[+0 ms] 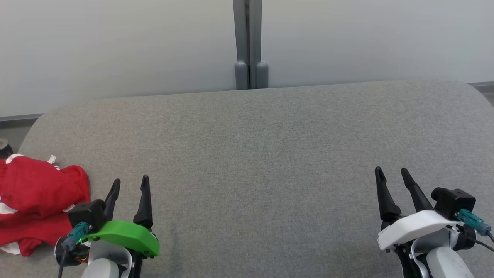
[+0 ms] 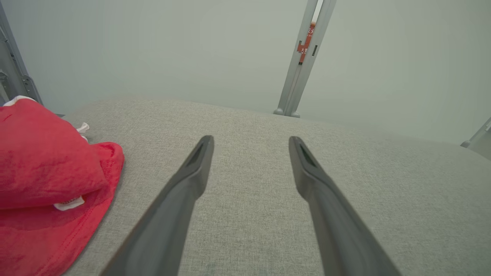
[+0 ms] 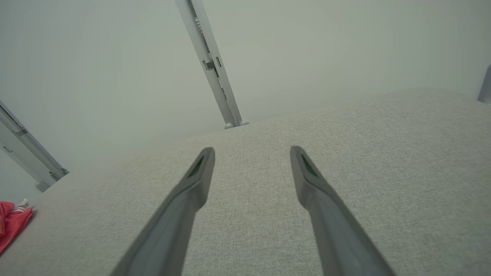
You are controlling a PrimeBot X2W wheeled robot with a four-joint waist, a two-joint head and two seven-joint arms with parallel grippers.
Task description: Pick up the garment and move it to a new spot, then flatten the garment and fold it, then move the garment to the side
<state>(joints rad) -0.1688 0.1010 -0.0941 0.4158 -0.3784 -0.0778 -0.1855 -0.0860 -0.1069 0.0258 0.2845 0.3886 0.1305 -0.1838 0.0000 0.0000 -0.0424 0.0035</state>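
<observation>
Surface: we face a grey fabric-covered table [image 1: 251, 146] against a pale wall [image 1: 115, 46], with a grey post [image 1: 247, 38] behind its far edge.
Garment: the red garment [image 1: 38, 197] with white trim lies in loose layers at the table's left edge, just beside our left end effector [image 1: 131, 179].
Left end effector: fingers spread, holding nothing.
Right end effector [image 1: 391, 170]: likewise spread and empty, well apart from the garment.
Progress: we judge that either nothing is begun, or the bundle is folded and already set aside; the layers are too loose to tell.
Left to do: if unstarted, everything.
</observation>
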